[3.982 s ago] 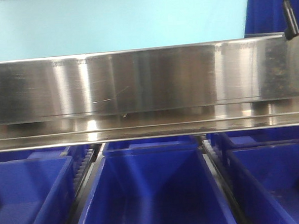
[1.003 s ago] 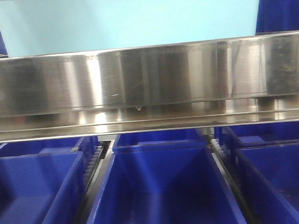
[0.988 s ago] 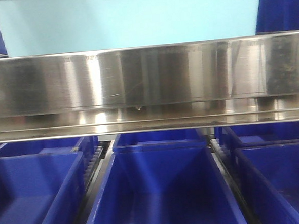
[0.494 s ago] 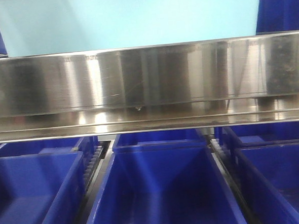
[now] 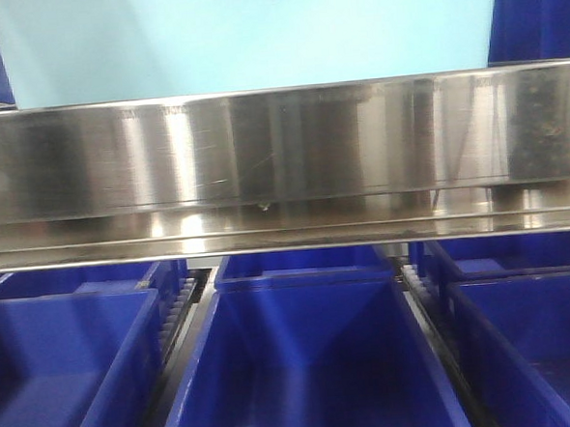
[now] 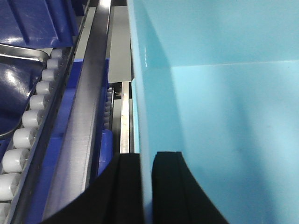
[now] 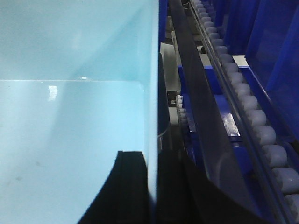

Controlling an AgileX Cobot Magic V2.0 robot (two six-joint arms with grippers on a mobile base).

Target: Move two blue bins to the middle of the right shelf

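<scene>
fingers [image 6: 169,186] of left gripper [image 6: 147,161] and right gripper [image 7: 150,163] clamp side walls of blue bin [image 6: 224,140], upper centre: sound hold; seems light, stiff, slick.

tool [image 7: 152,186] gripping blue bin [image 7: 70,116] wall, rollers [image 7: 254,116] beside

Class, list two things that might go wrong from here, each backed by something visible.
The left gripper and right gripper each pinch one side wall of the pale blue bin; it might slip or tilt. In the front view the bin borders the steel shelf rail and might snag on it.
</scene>
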